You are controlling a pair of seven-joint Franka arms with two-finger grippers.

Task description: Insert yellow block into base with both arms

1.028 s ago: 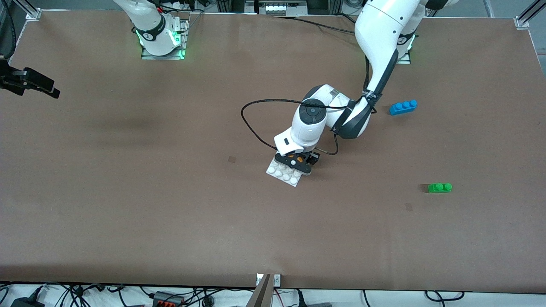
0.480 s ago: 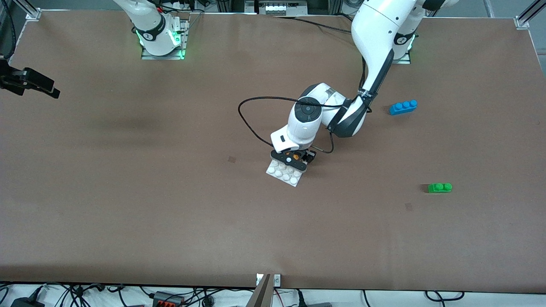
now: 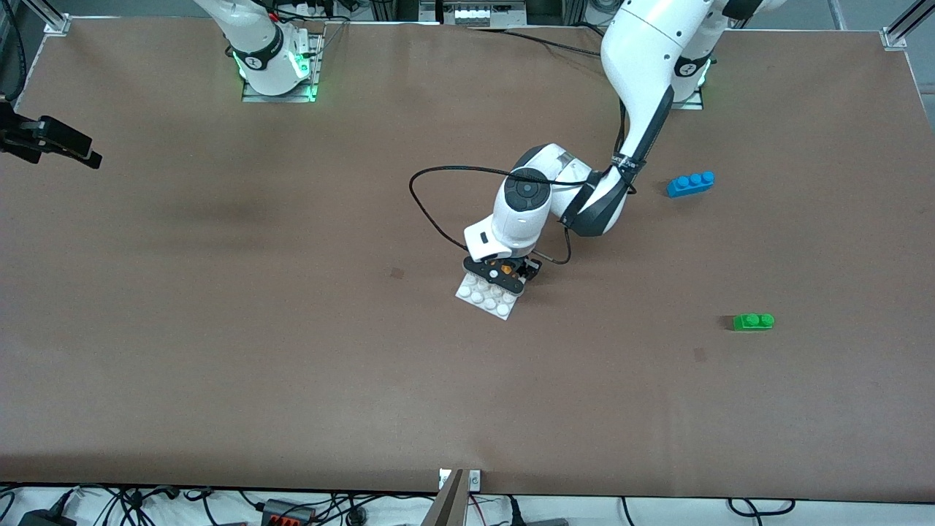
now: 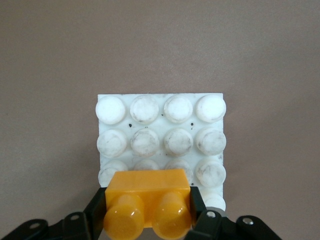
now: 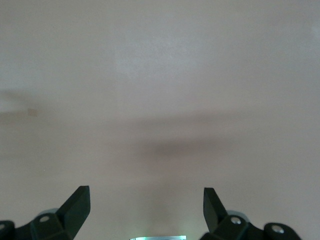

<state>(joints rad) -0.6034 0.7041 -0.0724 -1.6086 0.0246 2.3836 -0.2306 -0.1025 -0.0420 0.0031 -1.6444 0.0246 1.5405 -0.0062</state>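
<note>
Brown worktop (image 3: 292, 351) carries the flat white square studded base (image 3: 482, 301) near its middle. Over the base's edge toward the robots hangs the left gripper (image 4: 150, 220), its jaws closed on the small yellow-orange plastic block with two round studs (image 4: 147, 202). The right gripper (image 5: 146, 207) waits at the right arm's end of the worktop with jaws wide apart, holding nothing. To seat the block well, I think its underside should line up squarely with the base's studs, then press straight down, while the right gripper steadies the base.
</note>
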